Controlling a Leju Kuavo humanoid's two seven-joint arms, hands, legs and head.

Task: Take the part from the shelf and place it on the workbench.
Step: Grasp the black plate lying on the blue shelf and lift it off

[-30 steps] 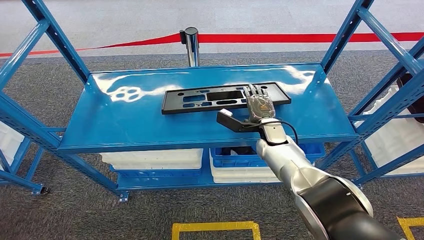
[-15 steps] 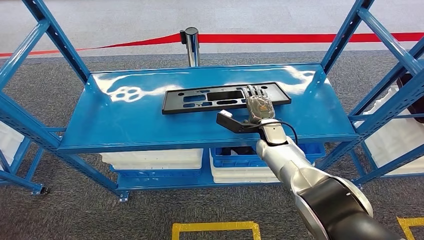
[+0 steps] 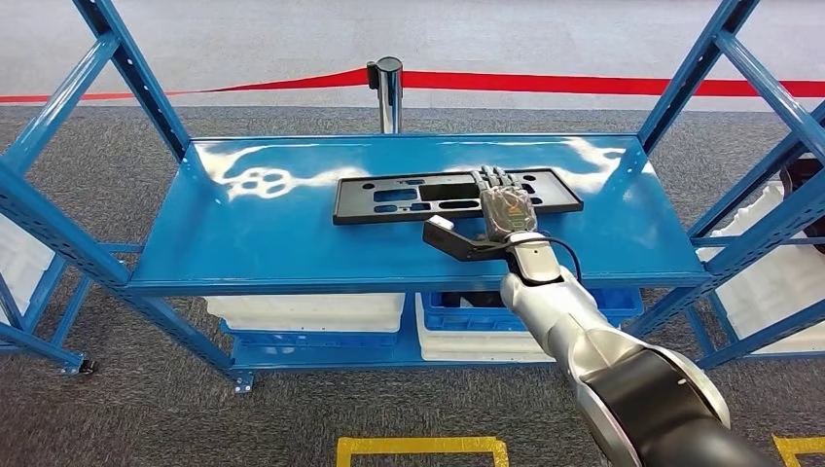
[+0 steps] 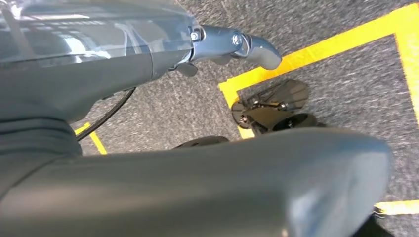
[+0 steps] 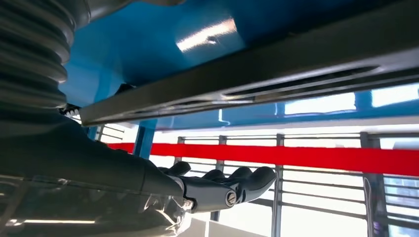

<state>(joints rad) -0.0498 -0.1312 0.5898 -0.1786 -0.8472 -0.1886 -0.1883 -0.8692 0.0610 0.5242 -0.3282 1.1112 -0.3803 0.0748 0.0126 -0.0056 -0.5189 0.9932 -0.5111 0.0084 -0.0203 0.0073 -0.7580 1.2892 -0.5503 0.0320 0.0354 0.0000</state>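
Observation:
A long flat black part (image 3: 409,199) with several cutouts lies on the blue shelf (image 3: 272,243), toward its back. My right hand (image 3: 504,206) hovers palm down above the part's right portion, fingers stretched over it and the wrist camera sticking out to the left above the shelf surface. The right wrist view looks along the part's dark edge (image 5: 276,74), with the fingers (image 5: 232,185) extended past it. My left hand (image 4: 197,163) hangs over the grey carpet with nothing in it.
Blue uprights (image 3: 136,78) frame the shelf on both sides. White bins (image 3: 306,311) and a blue bin (image 3: 477,311) sit on the lower level. A red belt (image 3: 584,83) on a metal post (image 3: 389,88) runs behind. Yellow floor tape (image 3: 418,448) lies in front.
The whole picture has shifted a little down and right, so the camera moved. My right hand still hovers above the part, now slightly farther from its right end.

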